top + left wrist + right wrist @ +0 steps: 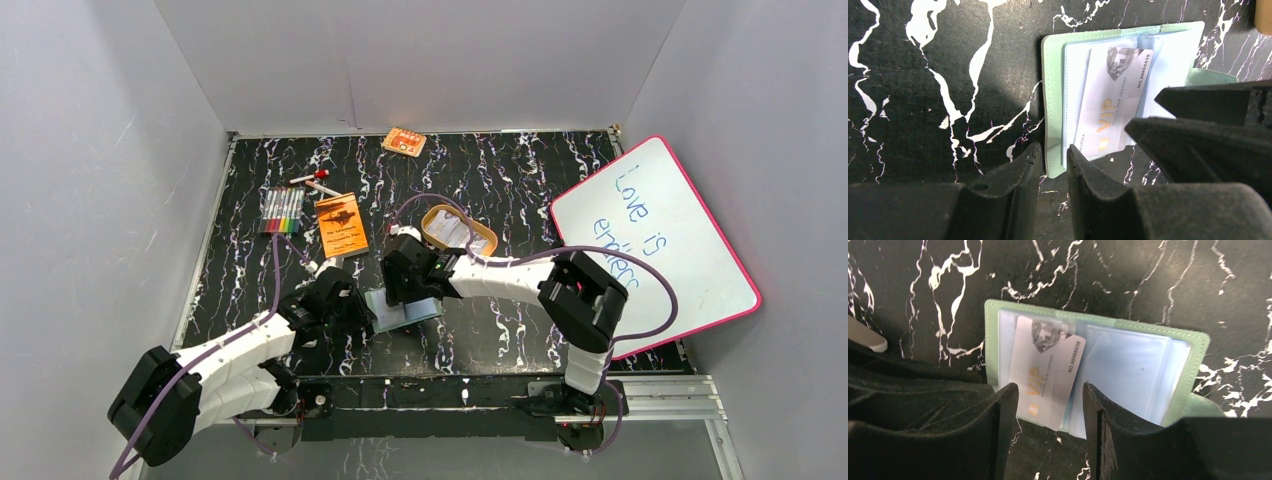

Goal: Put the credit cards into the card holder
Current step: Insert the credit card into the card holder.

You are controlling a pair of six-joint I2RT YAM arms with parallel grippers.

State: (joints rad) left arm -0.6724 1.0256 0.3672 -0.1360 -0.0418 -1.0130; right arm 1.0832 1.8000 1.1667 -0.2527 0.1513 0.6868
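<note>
Nearest the table's front edge: left gripper (pixel 1054 152), fingers nearly together with a thin gap, right at the near corner of the card holder (pixel 1050 100). Cannot tell whether nipping the cover or merely beside it. Next, right gripper (pixel 1050 390), fingers apart, straddling the free end of the VIP card (pixel 1045 372) without clamping it.

Likely light, stiff and slick: thin plastic, apt to skid on the marbled table (pixel 1148 280) and on the sleeve film. Best taken by the two long edges at the protruding end, or nudged on the short edge, kept flat so as not to buckle the sleeve mouth. Holder probably limp and light, so worth pinning at the cover while pushing.

Pale grey-white card with gold VIP lettering, a diamond picture at the far end and a small dark number along one side. Lying askew, far end seemingly tucked under a clear-blue sleeve, near end close to the holder's edge. Holder sage green, spread open flat, stitched rim, snap tab poking out at one side.

Further back, tan oval tray (pixel 488 240) holding what seem to be more pale cards (pixel 452 228); beyond it, orange booklet (pixel 341 223).
</note>
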